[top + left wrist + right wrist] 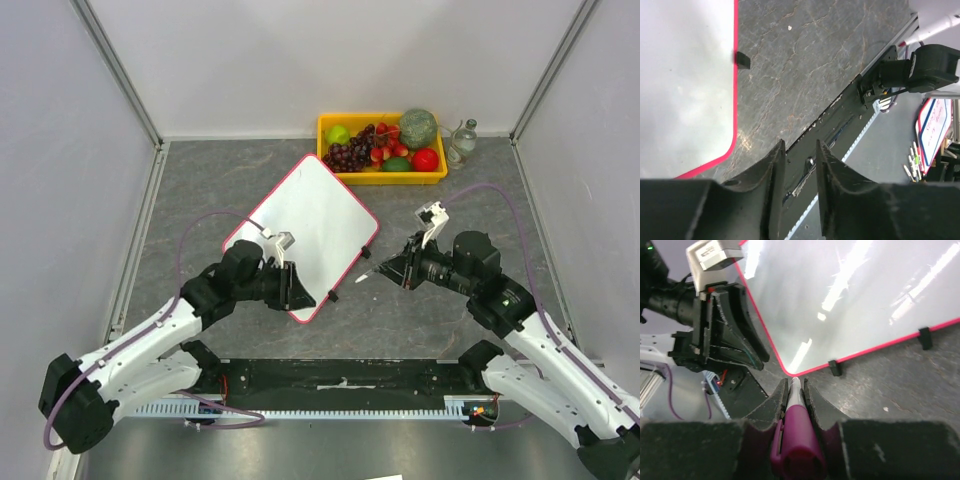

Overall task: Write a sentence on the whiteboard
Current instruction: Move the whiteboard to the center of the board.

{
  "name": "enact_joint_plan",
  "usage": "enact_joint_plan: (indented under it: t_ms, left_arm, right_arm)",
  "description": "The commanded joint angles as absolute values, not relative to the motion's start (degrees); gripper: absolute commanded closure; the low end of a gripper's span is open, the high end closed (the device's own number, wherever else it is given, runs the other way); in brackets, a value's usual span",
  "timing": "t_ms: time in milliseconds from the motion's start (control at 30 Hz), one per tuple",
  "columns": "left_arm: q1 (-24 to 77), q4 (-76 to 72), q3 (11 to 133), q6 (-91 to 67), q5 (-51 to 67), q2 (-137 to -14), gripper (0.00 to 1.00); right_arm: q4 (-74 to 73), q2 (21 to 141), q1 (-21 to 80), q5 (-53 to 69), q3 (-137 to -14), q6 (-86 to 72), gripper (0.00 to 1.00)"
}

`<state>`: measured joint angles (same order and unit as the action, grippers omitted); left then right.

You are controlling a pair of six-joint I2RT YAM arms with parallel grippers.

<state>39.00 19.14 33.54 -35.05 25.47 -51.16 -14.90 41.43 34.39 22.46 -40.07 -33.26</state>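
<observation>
At the centre of the overhead frame lay the whiteboard (pixel 320 215), tilted like a diamond and showing no writing. The right gripper (pixel 393 270) clamped a magenta marker (pixel 799 435), its tip just short of the board's lower-right edge. The left gripper (pixel 298 290), jaws apart and empty, sat at the lower-left rim. Writing seemed not yet begun; next, the tip needed lowering onto the white surface

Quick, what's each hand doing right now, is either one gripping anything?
Left hand: partly open, holding nothing.
Right hand: closed on a magenta marker.
</observation>
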Motion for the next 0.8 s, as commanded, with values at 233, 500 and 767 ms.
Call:
enact_joint_plan:
  t_ms: [233,500,767]
  left_arm:
    - [50.88,-1.91,34.18,-39.64,16.45,-70.19,0.98]
    - [55.46,-4.48,43.67,-35.42,3.62,-89.02,0.98]
    - [55.9,-0.54,45.79,-32.96,-4.65,-94.65,0.98]
  right_arm:
    - [-20.48,37.53,34.45,7.92,-36.75,-29.71,1.0]
    - [-20.83,33.4,34.28,0.44,-32.26,-30.32,1.0]
    - [-21.8,32.43,34.28,-2.99,-31.9,-29.53,1.0]
